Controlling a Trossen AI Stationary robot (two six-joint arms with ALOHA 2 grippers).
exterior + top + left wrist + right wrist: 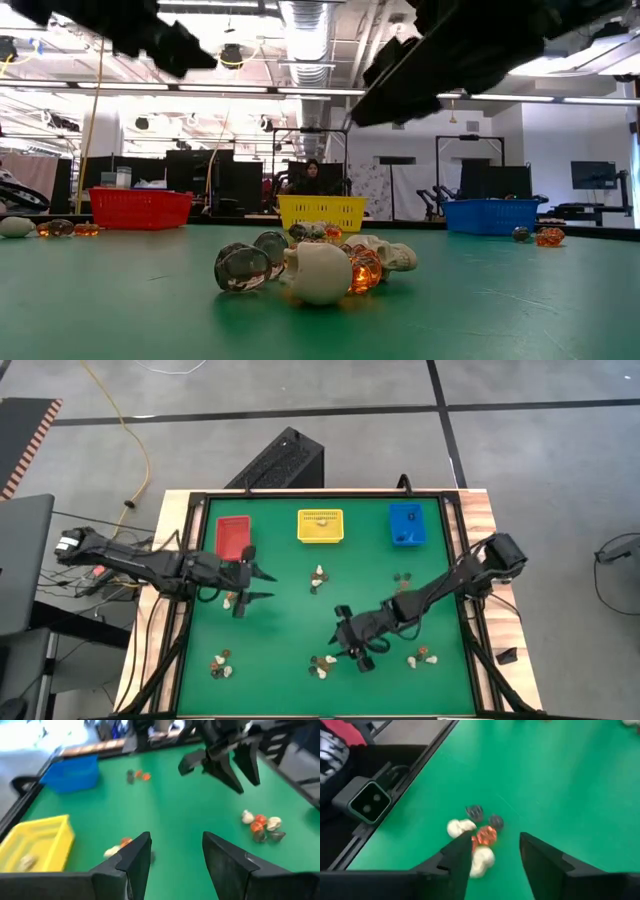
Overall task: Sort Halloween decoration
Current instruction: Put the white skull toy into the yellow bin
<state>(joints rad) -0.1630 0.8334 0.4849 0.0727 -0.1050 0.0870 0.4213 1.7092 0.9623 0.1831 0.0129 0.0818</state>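
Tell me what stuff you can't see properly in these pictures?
- Blue bin contents: too small in the high view; its wall hides them in the low view.
- Trinket shapes in the far cluster: blurred in the left wrist view.
- Right gripper finger bases: cut off by the right wrist view's edge.

— Left arm, position?
— Reaches in from the table's left side. Left gripper (255,586) hangs above the surface, fingers (131,861) spread apart, nothing between them.
— Right arm?
— Stretched diagonally from the right edge toward the front centre. Right gripper (352,643) points down-left, fingers (457,855) parted, empty.
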